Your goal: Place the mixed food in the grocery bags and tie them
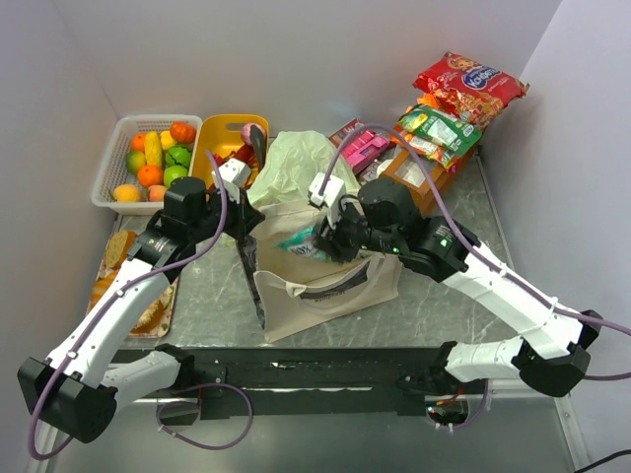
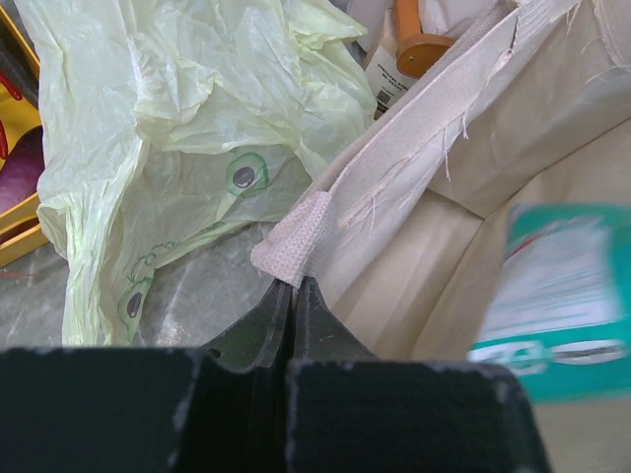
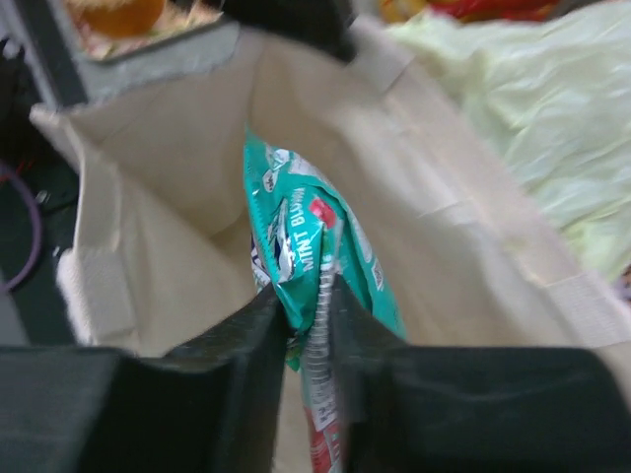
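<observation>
The beige canvas tote [image 1: 340,288] stands open in the middle of the table. My left gripper [image 1: 250,235] is shut on the webbing strap [image 2: 292,244] at its left rim and holds the mouth open. My right gripper [image 1: 325,242] is opening around a teal snack packet [image 3: 296,227] at its crimped end, and the packet hangs inside the tote's mouth [image 3: 168,168]. The left wrist view shows that packet [image 2: 562,296] blurred at the right. The pale green plastic bag [image 1: 296,158] lies crumpled just behind the tote. More snack packets [image 1: 454,99] are heaped at the back right.
A white basket of toy fruit [image 1: 148,158] and a yellow basket [image 1: 219,138] stand at the back left. A tray with bread [image 1: 123,281] lies along the left edge. A brown crate [image 1: 426,182] and pink boxes [image 1: 363,150] sit behind the right arm.
</observation>
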You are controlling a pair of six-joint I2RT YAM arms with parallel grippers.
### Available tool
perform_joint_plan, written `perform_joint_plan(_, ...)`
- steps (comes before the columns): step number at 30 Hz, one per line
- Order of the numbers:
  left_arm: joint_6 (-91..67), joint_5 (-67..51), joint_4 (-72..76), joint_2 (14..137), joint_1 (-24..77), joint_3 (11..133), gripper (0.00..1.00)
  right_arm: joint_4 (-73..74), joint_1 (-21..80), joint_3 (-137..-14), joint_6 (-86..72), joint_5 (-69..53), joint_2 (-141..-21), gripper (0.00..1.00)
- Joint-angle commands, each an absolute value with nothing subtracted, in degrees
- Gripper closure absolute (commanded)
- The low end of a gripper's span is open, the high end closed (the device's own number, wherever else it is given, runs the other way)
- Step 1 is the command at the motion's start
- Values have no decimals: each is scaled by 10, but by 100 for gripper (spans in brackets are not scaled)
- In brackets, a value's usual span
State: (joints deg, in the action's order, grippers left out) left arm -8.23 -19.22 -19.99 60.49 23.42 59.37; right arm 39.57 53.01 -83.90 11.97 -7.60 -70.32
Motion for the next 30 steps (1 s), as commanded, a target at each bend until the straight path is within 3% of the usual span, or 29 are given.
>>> perform_joint_plan(1, -84, -196, -189, 602, 230, 601, 99, 425, 534, -844, 76, -37, -667, 11)
perform_joint_plan(3, -84, -199, -188, 601, 230, 599, 99, 445, 526, -848, 62, -1, -662, 0)
perform_joint_plan(8, -86, -200, -186, 601, 230, 598, 99, 438, 472, -892, 57, 166, -642, 1)
perform_joint_plan(15, -88, -205, -185, 602, 229, 593, 99, 382, 344, -970, 122, 283, -720, 7)
perform_joint_plan(18, -88, -206, -185, 604, 230, 594, 99, 350, 298, -990, 174, 298, -781, 15)
perform_joint_plan(30, -86, -204, -188, 607, 229, 592, 99, 240, 228, -1049, 298, 265, -891, 15)
